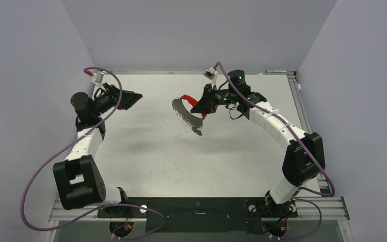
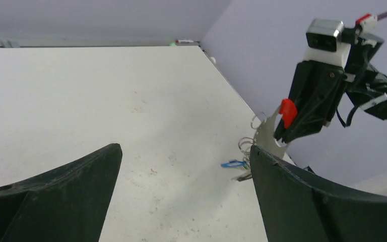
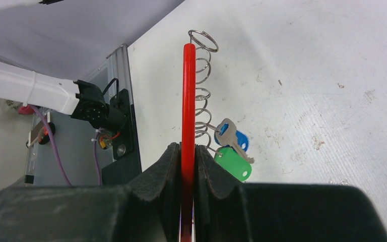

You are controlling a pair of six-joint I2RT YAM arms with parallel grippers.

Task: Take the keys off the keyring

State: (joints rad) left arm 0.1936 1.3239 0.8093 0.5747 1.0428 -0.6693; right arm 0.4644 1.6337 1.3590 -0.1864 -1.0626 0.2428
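The keys (image 3: pixel 232 138) hang on the keyring (image 3: pixel 188 91) my right gripper (image 3: pixel 187 154) clamps; left gripper (image 2: pixel 185 151) gapes at nine o'clock, none freed, I reckon.

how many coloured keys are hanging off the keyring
2. The blue key and, just below it, the green key hang side by side next to the red arc of the keyring, which the right gripper clamps. Others may be hidden behind its fingers.
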